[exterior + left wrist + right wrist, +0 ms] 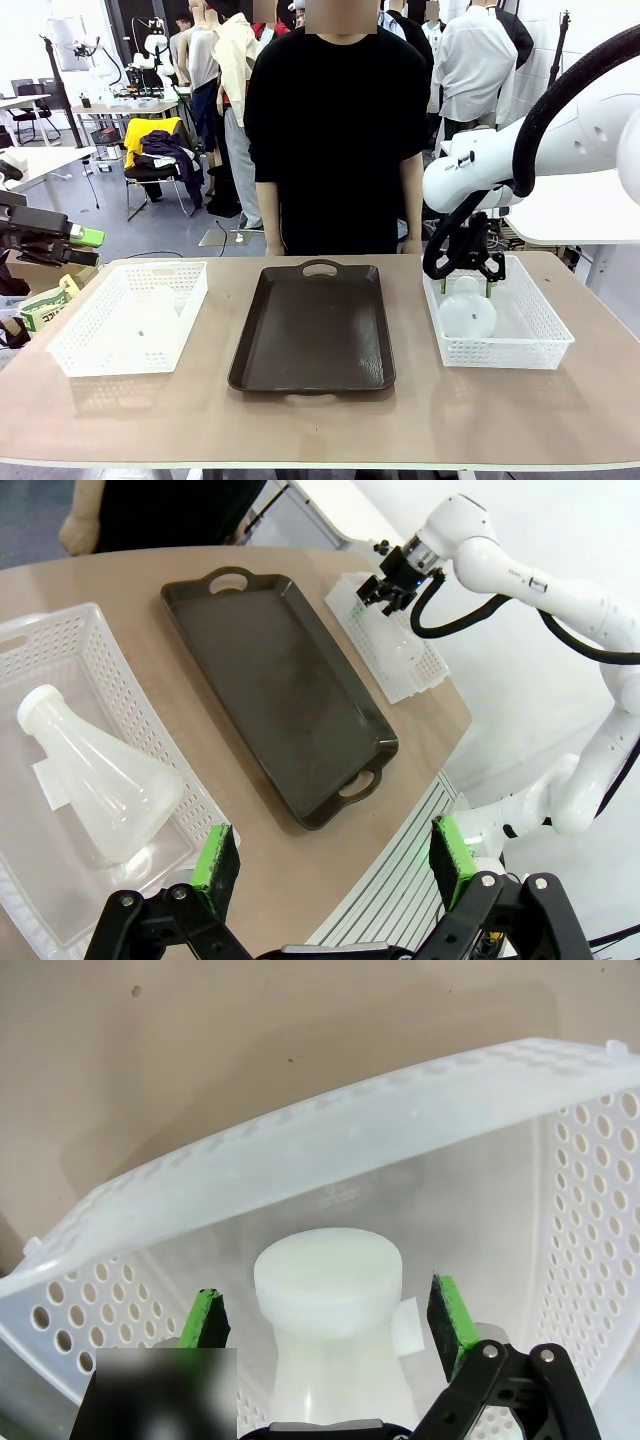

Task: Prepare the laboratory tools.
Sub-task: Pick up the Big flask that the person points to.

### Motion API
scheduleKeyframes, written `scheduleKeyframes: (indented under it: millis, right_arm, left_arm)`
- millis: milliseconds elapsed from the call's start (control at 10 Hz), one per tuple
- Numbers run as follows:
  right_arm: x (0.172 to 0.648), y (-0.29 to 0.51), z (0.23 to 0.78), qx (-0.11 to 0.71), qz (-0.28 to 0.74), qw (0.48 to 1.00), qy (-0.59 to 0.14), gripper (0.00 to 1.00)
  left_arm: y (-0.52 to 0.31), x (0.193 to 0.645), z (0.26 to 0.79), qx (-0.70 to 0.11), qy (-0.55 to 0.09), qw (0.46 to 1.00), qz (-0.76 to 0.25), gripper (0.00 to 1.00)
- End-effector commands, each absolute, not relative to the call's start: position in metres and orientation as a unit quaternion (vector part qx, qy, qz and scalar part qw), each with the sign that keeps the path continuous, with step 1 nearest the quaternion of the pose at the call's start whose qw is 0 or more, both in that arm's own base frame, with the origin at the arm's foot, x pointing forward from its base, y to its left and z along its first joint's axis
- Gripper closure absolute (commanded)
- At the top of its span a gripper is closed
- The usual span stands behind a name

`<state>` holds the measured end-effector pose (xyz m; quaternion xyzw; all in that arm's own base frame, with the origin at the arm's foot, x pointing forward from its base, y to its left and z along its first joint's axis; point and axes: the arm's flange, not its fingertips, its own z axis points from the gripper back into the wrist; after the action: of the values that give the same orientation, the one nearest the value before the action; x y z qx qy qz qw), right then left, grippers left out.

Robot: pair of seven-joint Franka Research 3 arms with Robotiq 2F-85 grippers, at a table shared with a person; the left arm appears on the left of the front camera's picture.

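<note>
From the front, the right pincer (468, 275) hangs over the right basket (505, 352), the neck of the flask (467, 314) inside showing between its fingers. From the left wrist, the left pincer (335, 865) is wide open above the other flask (95, 780), which lies sideways in the left basket (40, 645). From the right wrist, the open green pads (208, 1325) stand on both sides of the neck, not touching, lined up to squeeze. The flask's bottom is cut off.

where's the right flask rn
In the front view the flask sits in the right basket, right of the tray. The open right gripper flanks its neck.
</note>
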<state>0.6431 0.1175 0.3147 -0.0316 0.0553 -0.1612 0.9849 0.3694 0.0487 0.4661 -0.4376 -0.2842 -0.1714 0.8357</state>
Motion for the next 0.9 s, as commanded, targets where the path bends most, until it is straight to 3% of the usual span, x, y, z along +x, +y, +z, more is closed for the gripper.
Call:
scheduleKeyframes:
  millis: [0,100,600,800]
  right_arm:
    - [0.6519,0.1168,0.3108,-0.048,-0.149,0.986,0.061,0.00]
    - [0.6499,0.1168,0.3108,-0.053,-0.143,0.987,0.059,0.11]
    - [0.6459,0.1131,0.3114,-0.063,-0.147,0.985,0.065,1.00]
    - [0.6446,0.1128,0.3124,-0.066,-0.147,0.985,0.065,1.00]
  left_arm:
    - [0.0488,0.3707,0.4636,-0.443,-0.297,0.827,-0.177,0.00]
    - [0.0488,0.3707,0.4636,-0.443,-0.297,0.827,-0.177,0.00]
    - [0.0488,0.3707,0.4636,-0.443,-0.297,0.827,-0.177,0.00]
    - [0.0488,0.3707,0.4636,-0.443,-0.297,0.827,-0.177,0.00]
